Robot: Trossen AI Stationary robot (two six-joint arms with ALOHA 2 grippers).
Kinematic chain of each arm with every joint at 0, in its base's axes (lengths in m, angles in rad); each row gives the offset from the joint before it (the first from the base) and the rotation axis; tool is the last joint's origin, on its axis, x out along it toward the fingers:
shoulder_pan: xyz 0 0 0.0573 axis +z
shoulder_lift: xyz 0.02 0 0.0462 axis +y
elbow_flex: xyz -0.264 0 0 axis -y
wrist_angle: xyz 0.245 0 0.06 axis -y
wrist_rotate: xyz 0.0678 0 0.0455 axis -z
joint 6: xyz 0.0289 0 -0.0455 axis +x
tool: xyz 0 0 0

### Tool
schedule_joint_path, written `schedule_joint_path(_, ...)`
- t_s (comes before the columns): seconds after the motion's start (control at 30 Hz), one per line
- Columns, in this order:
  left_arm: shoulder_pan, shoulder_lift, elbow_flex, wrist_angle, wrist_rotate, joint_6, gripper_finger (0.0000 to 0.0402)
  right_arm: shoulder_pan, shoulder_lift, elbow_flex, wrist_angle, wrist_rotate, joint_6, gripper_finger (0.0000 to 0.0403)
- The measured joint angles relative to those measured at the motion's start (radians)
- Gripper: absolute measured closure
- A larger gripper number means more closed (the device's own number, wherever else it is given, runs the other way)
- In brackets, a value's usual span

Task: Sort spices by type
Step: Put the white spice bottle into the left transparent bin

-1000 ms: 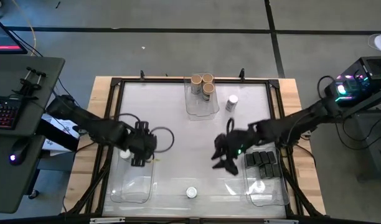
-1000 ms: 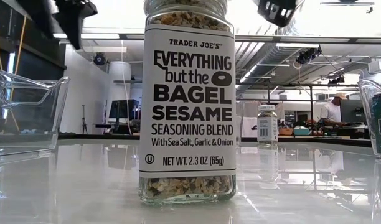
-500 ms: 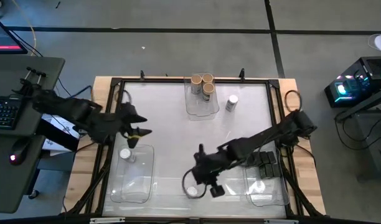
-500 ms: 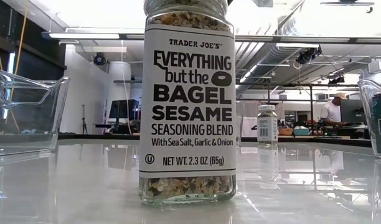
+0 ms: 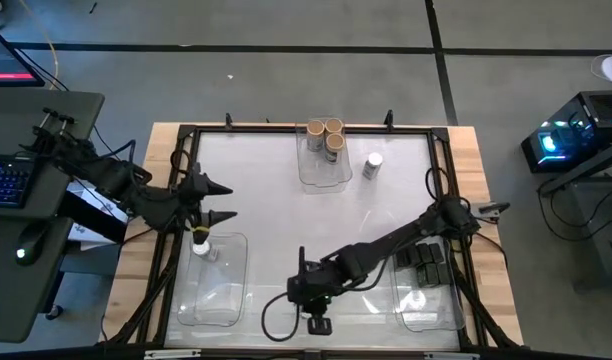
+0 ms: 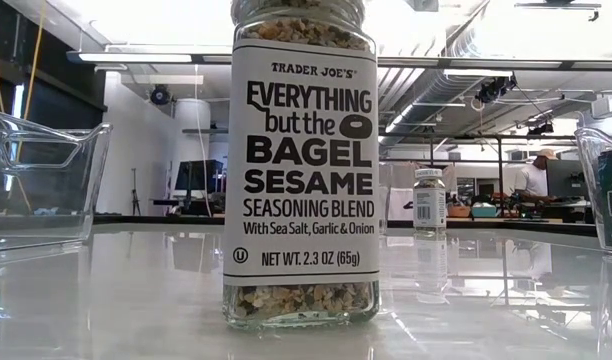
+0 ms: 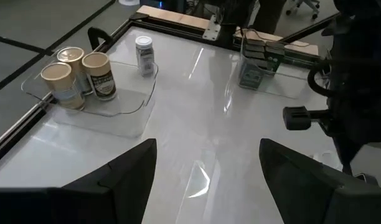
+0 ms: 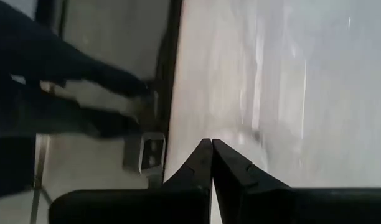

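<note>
Glossy white tabletop, bright workshop behind

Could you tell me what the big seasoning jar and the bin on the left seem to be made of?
The seasoning jar looks like clear glass or hard plastic, since its contents show through around a white paper-like label. The bin seems to be clear, glossy plastic with thick see-through walls.

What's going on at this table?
A two-armed robot is sorting spices. Tan-lidded jars sit in the far bin, black boxes in the right bin, and one white-lidded jar in the left bin. The right gripper, shut and empty, reaches toward the front edge near the bagel seasoning jar. The left gripper hangs open.
</note>
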Motion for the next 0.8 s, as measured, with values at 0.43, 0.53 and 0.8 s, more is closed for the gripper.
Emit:
schedule_joint_path(0.43,-0.012,0.001,0.000,0.000,-0.025,-0.019,0.0131,0.015,0.008,0.000,-0.087,0.011,-0.071,0.0402)
schedule_joint_path(0.53,-0.012,0.001,0.000,0.000,-0.038,-0.035,0.0131,0.015,0.008,0.000,-0.088,0.011,-0.102,0.0402)
schedule_joint_path(0.8,-0.012,0.001,-0.001,-0.001,-0.044,-0.057,0.0131,0.012,0.034,0.001,-0.072,0.004,-0.162,0.0403)
